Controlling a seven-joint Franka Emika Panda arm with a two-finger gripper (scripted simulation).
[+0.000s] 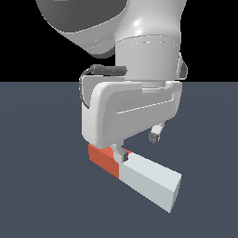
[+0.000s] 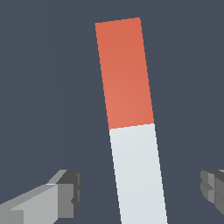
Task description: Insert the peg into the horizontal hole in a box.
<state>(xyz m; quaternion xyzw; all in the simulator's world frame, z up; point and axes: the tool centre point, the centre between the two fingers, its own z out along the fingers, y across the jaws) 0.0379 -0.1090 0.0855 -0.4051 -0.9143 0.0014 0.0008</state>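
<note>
The peg [image 2: 133, 127] lies flat on the floor [image 1: 42, 195] between the 2 spread, empty fingers of my end effector [image 2: 140, 192], and closing off-centre there could twist it, I judge, spoiling alignment with a box not in view.

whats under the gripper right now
The peg lies on the floor under the open gripper, a finger on each side, not touching. In the exterior view the hand covers part of the peg's red end.
</note>
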